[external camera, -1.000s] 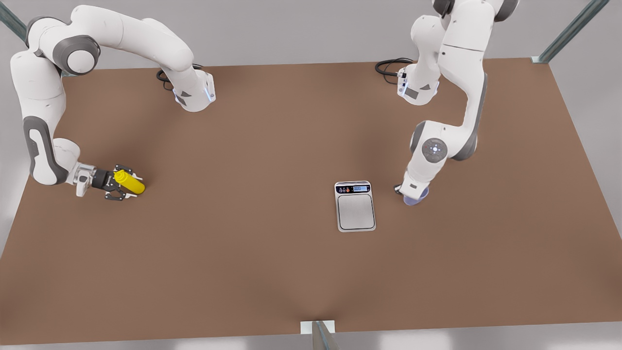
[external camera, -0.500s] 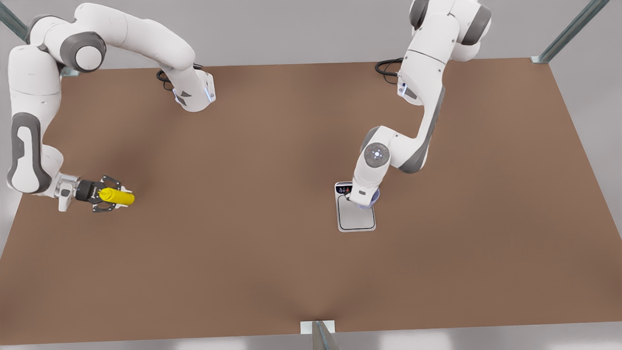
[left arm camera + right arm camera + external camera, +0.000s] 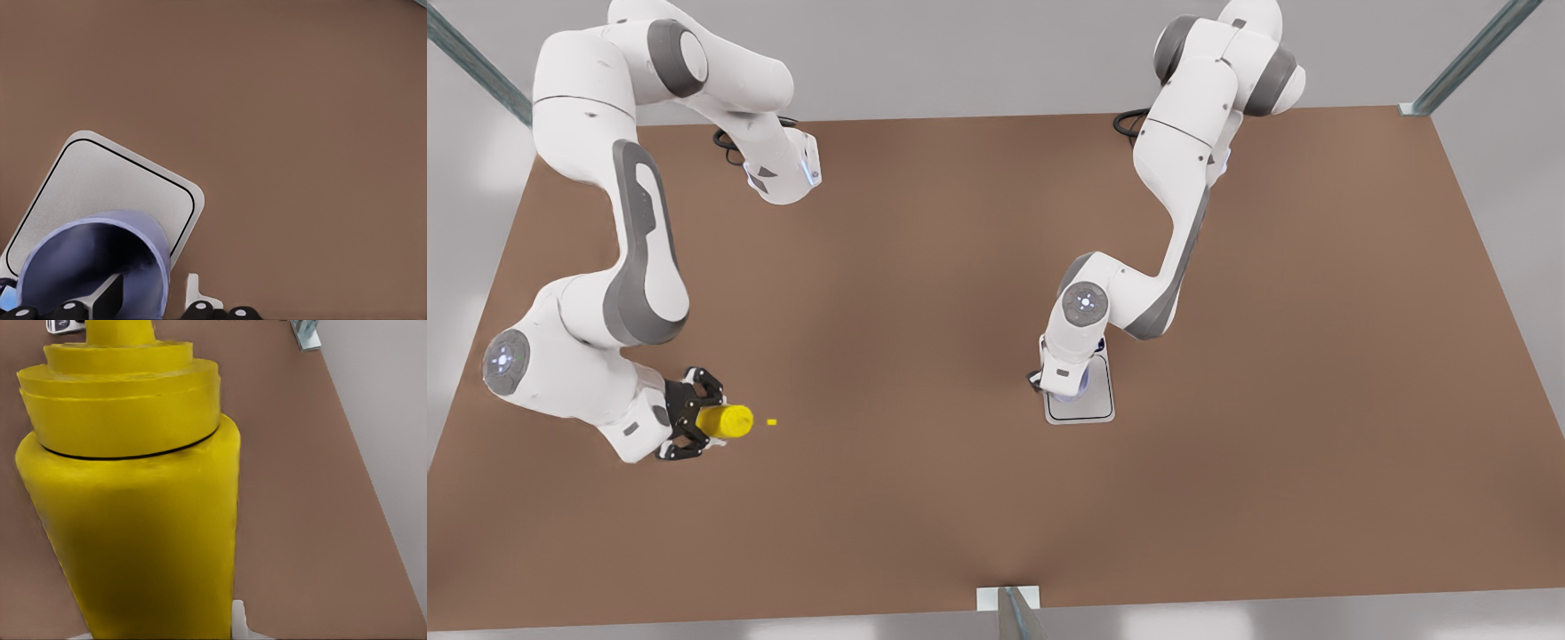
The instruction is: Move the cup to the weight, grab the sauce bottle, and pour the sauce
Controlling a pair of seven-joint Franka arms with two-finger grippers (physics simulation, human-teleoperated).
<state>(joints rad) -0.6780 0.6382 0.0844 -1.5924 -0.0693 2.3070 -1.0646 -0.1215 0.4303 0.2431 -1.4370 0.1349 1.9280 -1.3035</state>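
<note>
1. My left gripper (image 3: 1069,384) is open around the wall of the cup (image 3: 100,267), already set down on the scale (image 3: 1089,404).
2. My right gripper (image 3: 694,425) grips the sauce bottle (image 3: 725,420) sideways near the table's (image 3: 960,267) front-left corner; a sauce drop (image 3: 771,422) is already out, well short of the cup.

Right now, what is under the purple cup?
The silver weight lies under the cup, which the left gripper no longer holds. The cup stands on the plate.

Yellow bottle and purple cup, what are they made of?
The yellow squeeze bottle looks like matte soft plastic: solid colour, stepped moulded cap. The lavender tumbler seems smooth thin plastic, with a soft sheen on its rim. Neither is certain in a render.
</note>
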